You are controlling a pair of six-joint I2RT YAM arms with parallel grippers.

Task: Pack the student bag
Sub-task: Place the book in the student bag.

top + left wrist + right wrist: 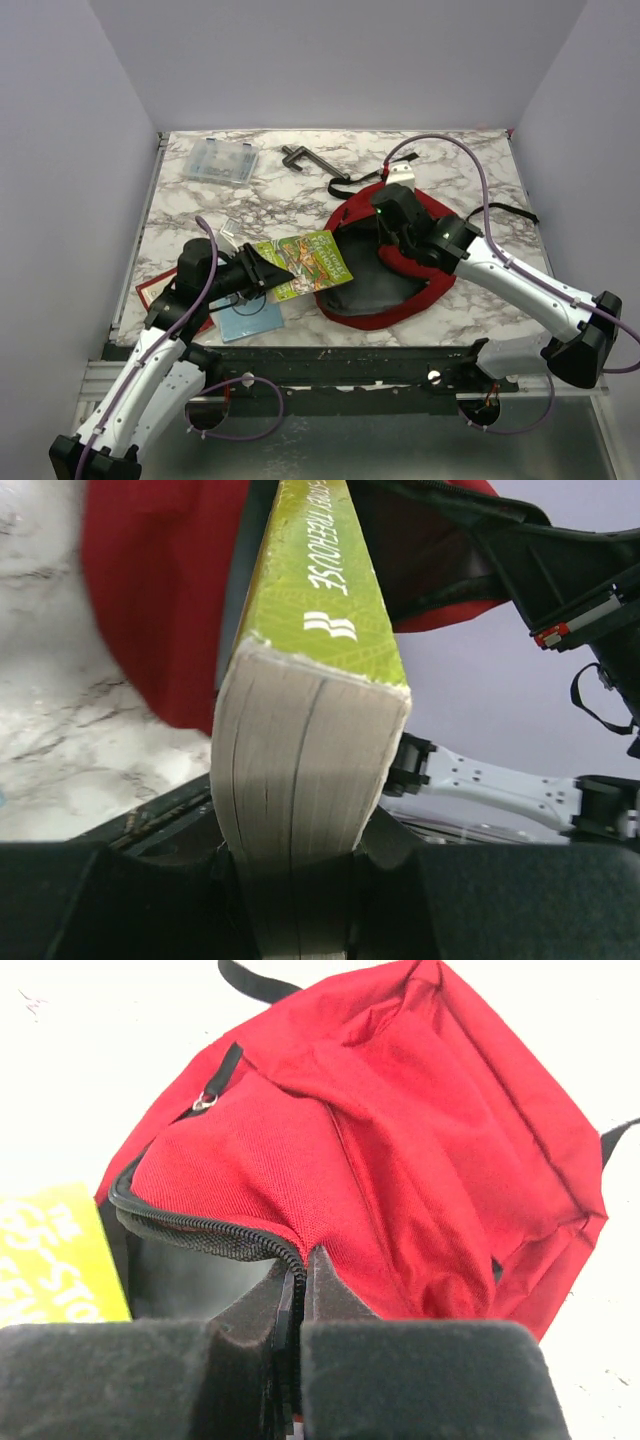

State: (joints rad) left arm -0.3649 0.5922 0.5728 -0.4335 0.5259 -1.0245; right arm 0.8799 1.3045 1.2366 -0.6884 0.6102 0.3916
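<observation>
The student bag (400,312) lies right of centre on the worktop (180,215), mouth facing left. The right fingers (420,1380) pinch its zipper edge, propping the mouth up. The left fingers (150,900) clamp a green book (310,770) at the mouth. Loading step: next, the book needs sliding inside.

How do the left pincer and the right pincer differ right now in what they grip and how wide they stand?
The left pincer clamps a green paperback book, jaws held apart by its thickness; the right pincer is pinched shut on the zipper rim of the student bag. The left pincer sits off the bag's side, the right pincer over the bag. Both grip something.
</observation>
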